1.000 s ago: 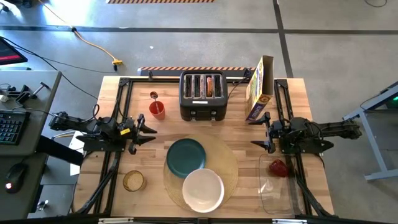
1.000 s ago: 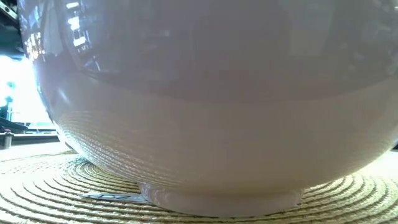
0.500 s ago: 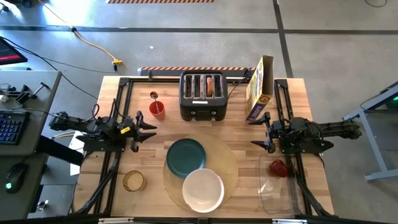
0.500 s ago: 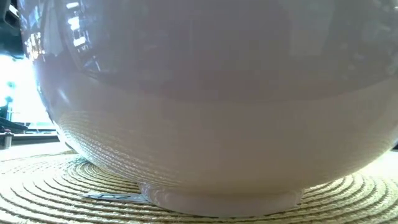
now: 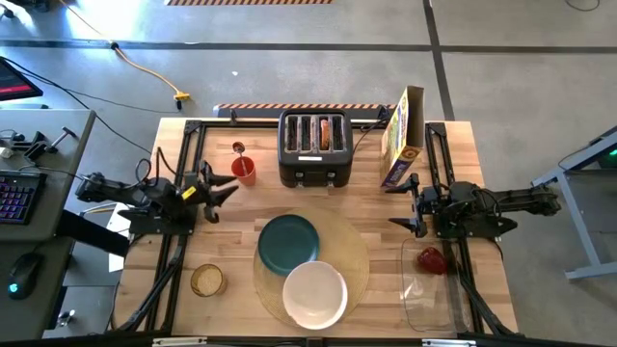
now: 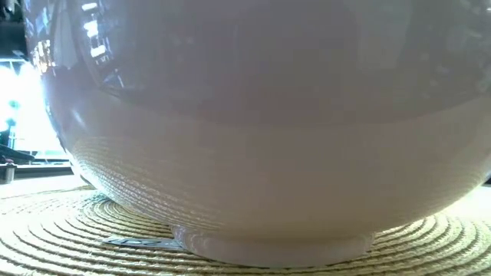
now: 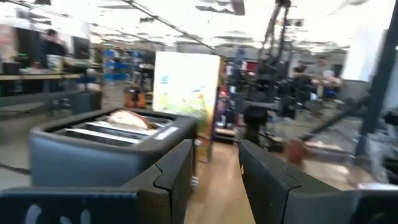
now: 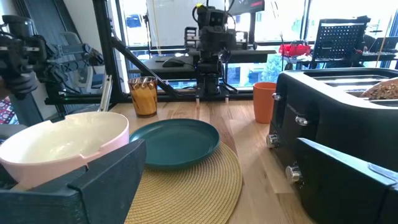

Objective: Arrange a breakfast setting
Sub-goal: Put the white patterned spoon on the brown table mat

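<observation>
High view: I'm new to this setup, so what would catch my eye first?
A round woven placemat at the table's front centre carries a teal plate and a white bowl. Behind it stands a black toaster, with a red cup to its left.

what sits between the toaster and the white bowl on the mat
The teal plate lies between the toaster and the white bowl, clearest in the high view.

A robotics lab or workshop is housing this wooden tabletop (image 5: pixel 366 207), standing on bare concrete floor (image 5: pixel 289 77) crossed by a yellow cable (image 5: pixel 145 69). A keyboard (image 5: pixel 14 196) and mouse (image 5: pixel 24 275) are sitting alongside; what appear to be equipment racks (image 7: pixel 286 93) are crowding the blurred background.
</observation>
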`<state>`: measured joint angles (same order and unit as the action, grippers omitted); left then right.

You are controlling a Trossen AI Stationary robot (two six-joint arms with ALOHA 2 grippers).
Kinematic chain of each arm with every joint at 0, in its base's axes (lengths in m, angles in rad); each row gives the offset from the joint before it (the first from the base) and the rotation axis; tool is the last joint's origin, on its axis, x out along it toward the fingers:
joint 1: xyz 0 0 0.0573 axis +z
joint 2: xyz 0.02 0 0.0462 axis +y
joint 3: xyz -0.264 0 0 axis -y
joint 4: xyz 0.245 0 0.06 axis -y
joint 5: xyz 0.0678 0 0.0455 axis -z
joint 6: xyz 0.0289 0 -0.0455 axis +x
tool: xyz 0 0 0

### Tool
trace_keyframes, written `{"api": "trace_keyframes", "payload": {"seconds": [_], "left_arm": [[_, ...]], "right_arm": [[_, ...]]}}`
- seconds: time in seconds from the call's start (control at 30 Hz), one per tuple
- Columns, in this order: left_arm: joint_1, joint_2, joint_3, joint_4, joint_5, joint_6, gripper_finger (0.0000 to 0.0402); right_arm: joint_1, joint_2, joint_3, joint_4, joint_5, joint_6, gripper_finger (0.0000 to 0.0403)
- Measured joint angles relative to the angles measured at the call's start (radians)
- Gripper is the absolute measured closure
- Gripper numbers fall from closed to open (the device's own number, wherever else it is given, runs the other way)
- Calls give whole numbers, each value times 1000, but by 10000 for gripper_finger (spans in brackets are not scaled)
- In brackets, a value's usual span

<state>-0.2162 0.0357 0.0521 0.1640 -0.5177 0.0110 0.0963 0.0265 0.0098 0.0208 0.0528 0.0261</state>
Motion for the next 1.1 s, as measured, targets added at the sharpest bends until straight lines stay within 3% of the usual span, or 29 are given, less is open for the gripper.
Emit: {"api": "trace_keyframes", "payload": {"seconds": [0.37, 0.6, 0.87, 1.1], "left_arm": [[7, 125, 254, -317, -215, 1, 279], [85, 246, 411, -433, -316, -6, 279], [248, 426, 551, -458, -317, 80, 279], [441, 576, 649, -460, -154, 109, 279]], "right_arm": [[0, 0, 0, 0, 0, 0, 4], [0, 0, 0, 0, 0, 0, 4], [0, 0, 0, 0, 0, 0, 4], [0, 0, 0, 0, 0, 0, 4]]}}
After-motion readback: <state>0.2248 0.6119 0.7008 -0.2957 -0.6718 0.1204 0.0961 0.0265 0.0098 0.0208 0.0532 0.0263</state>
